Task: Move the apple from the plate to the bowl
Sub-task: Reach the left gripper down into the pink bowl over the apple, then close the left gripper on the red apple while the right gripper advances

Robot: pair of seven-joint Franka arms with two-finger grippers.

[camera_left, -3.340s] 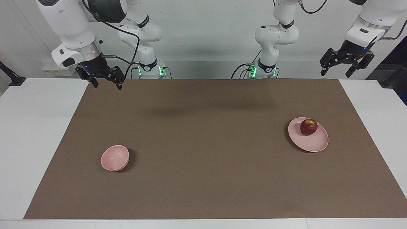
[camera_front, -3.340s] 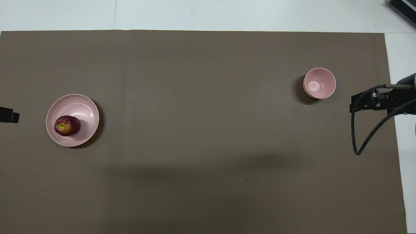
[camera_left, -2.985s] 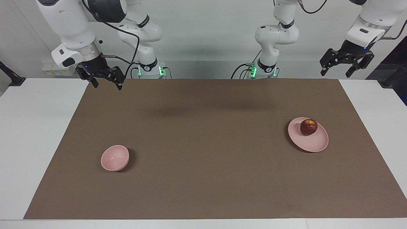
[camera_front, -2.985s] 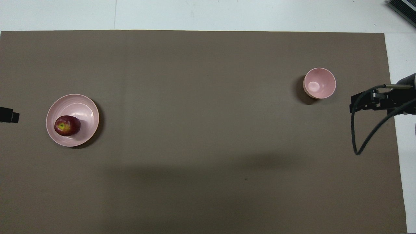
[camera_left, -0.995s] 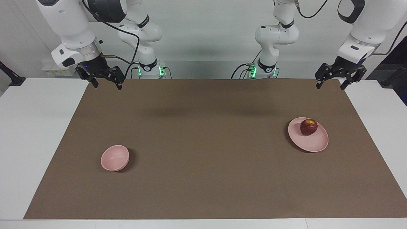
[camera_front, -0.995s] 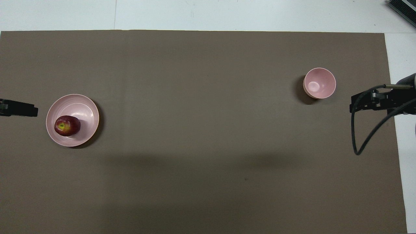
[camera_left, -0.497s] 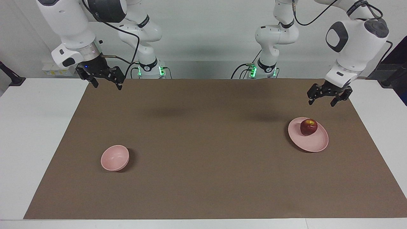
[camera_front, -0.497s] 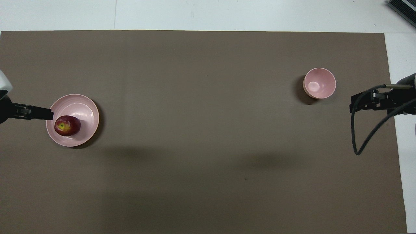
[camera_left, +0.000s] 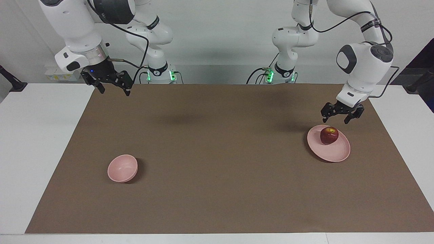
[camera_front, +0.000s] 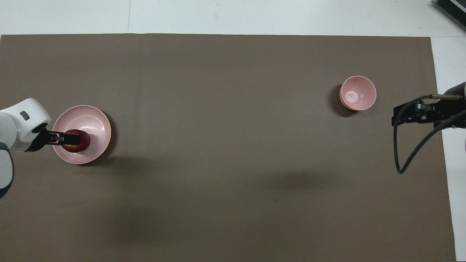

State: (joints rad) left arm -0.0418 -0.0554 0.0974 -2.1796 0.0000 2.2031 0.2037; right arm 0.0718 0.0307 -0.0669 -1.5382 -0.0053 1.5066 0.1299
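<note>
Apple (camera_left: 329,135) sits on plate (camera_left: 334,151) nr the left arm's end; bowl (camera_left: 122,168) well apart. Left gripper (camera_left: 340,117) over it, fingers apart. Right gripper (camera_left: 111,87) waits, spread. Apple's prob firm, smooth, rolls, so pinch its widest middle.

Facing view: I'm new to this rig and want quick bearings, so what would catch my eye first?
The dark red apple stands out on the pink plate toward the left arm's end of the table. The left gripper hangs open just above it, not touching. The pink bowl sits alone toward the right arm's end, farther from the robots than the plate, and the right gripper waits open over the mat's edge.
</note>
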